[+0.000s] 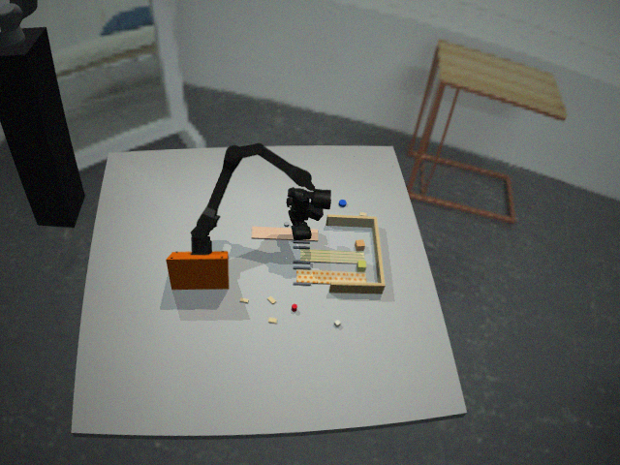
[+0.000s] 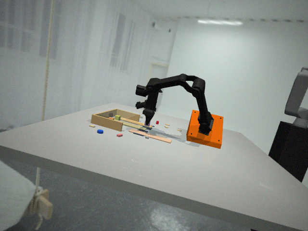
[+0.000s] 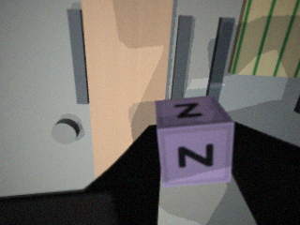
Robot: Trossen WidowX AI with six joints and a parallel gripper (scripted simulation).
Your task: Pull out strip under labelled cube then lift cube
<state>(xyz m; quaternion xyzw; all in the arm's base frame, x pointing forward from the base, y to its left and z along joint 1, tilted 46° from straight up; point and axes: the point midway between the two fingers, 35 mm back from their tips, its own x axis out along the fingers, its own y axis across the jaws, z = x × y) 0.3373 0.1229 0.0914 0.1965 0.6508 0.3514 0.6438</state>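
A wood-topped side table [image 1: 500,79] with copper-coloured legs stands on the dark floor [image 1: 525,320] [image 2: 139,198]; a ceiling light [image 2: 220,22] glows above the pale far wall [image 2: 238,64].

A blue disc [image 1: 342,202] [image 2: 100,131] and a red piece [image 1: 294,307] [image 2: 157,122] lie well apart on the pale tabletop [image 1: 260,380] [image 2: 154,164].

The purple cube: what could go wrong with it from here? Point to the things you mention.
The purple cube [image 2: 147,123] [image 3: 196,154] sits between the fingers of the gripper [image 1: 301,232] [image 2: 147,124] [image 3: 187,129], with nothing under it in the wrist view but their grip, so a weak grip could let it slip or turn. If it dropped, it might land on the plain strip [image 1: 263,232] [image 2: 159,137] [image 3: 127,61] or the dark rails [image 3: 220,56] close by. Swinging low towards the box [image 1: 379,250] [image 2: 107,122] could also clip its wall.
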